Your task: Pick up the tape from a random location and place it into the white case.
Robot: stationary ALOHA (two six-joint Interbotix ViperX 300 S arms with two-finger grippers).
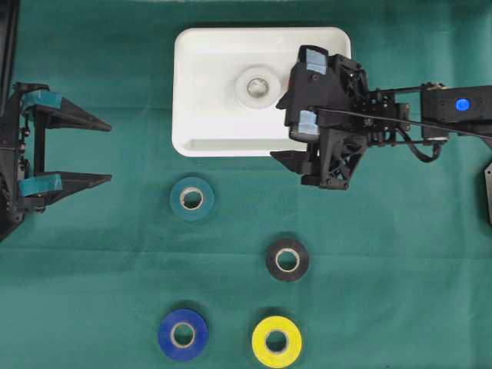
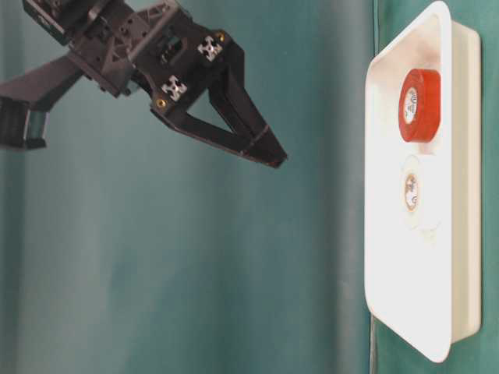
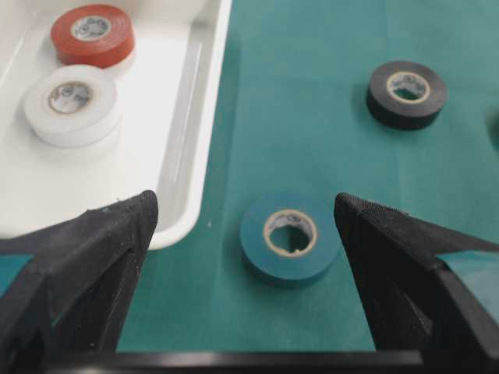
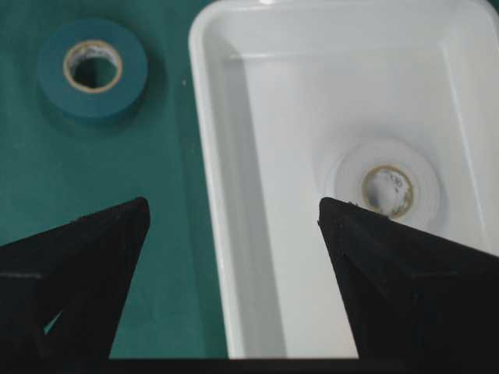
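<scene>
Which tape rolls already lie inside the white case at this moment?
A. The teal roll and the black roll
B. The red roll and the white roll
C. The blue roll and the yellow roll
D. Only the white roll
B: the left wrist view shows the red roll and the white roll lying inside the white case, while the teal roll and the black roll lie on the green cloth outside it.

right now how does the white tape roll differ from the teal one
The white tape roll lies inside the white case, beside a red roll; the teal tape roll lies outside it on the green cloth. The white one nearly blends into the case, while the teal one is only a shade apart from the cloth. The teal roll sits closer to the left claw's open fingers than the white does. Both lie flat, held by neither claw.
</scene>
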